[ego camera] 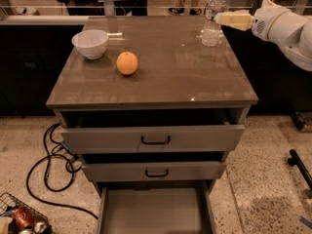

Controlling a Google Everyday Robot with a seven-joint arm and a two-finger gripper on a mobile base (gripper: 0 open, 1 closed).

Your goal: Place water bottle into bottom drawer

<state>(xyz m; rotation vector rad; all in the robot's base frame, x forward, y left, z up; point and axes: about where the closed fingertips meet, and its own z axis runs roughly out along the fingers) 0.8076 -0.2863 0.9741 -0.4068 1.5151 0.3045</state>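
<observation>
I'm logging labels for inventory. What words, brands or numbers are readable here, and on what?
Nothing here is legible.
water bottle label band: print too blurred to read.
red can in the wire basket: markings too blurred to read.
bottom drawer, white bowl, orange: no writing visible.
The gripper sits beside the water bottle, back right of the cabinet top.
</observation>
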